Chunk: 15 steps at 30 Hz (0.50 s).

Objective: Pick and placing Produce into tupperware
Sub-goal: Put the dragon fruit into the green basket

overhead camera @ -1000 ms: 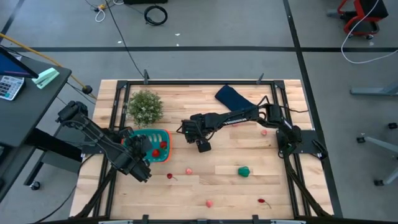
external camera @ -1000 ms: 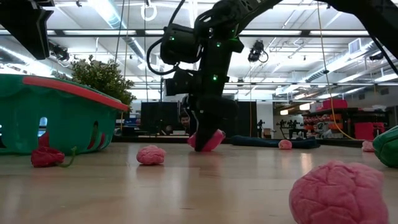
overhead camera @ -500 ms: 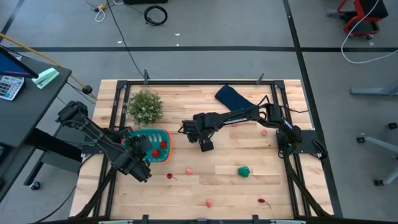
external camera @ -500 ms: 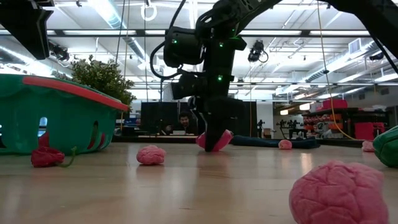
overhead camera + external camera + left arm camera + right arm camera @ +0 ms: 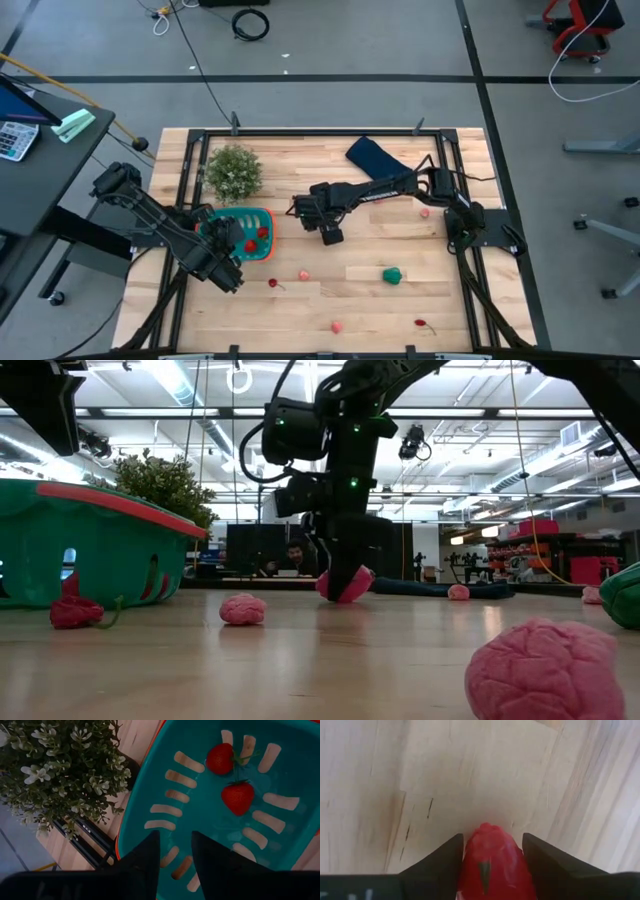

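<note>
My right gripper (image 5: 330, 237) points steeply down at mid-table, shut on a red-pink fruit (image 5: 492, 865), also seen in the low view (image 5: 348, 585). My left gripper (image 5: 174, 855) hangs open over the teal tupperware (image 5: 250, 236), with nothing between its fingers. Two strawberries (image 5: 220, 758) (image 5: 237, 797) lie on the tupperware's slotted floor (image 5: 210, 820). Loose produce rests on the table: a pink piece (image 5: 303, 274), a red one (image 5: 272, 283), a green one (image 5: 393, 275), and more near the front edge. My right gripper pinches the red-pink fruit's two sides (image 5: 470, 865) between its fingers, which come from above and point down. The fruit's rounded end (image 5: 352, 596) sticks out below the fingertips at table height. I cannot tell whether it rests on the wood.
A bushy grey-green plant (image 5: 233, 172) stands just beyond the tupperware. A dark blue cloth (image 5: 373, 155) lies at the far edge. A pink fruit (image 5: 424, 212) sits near the right arm's base, and others (image 5: 337, 326) (image 5: 420, 323) lie near the front edge. Black frame rails border the table.
My right gripper has shifted a little toward the table's right edge, staying low over the wood with the red-pink fruit between its fingers.
</note>
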Each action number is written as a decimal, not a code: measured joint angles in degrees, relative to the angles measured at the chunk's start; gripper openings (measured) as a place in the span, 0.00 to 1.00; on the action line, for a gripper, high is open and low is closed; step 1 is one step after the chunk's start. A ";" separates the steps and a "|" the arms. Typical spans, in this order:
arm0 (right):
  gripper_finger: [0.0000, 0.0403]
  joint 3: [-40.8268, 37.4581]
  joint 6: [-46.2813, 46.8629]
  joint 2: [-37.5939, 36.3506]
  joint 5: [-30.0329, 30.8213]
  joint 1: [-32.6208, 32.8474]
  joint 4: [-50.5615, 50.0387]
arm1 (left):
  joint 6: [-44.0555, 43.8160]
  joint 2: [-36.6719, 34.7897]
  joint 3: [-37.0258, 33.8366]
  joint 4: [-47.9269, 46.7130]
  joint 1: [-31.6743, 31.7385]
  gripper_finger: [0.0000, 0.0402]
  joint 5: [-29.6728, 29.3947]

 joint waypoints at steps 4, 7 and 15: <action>0.50 0.08 0.07 -0.22 -0.10 0.56 -0.05 | 0.01 0.01 0.00 0.00 -0.02 0.27 0.00; 0.50 1.52 0.22 -0.48 -0.12 1.29 0.08 | 0.02 0.01 0.00 0.00 -0.02 0.25 0.00; 0.50 9.01 2.89 -0.94 -0.30 3.92 2.59 | 1.50 -0.08 4.11 -0.01 -0.08 0.12 0.00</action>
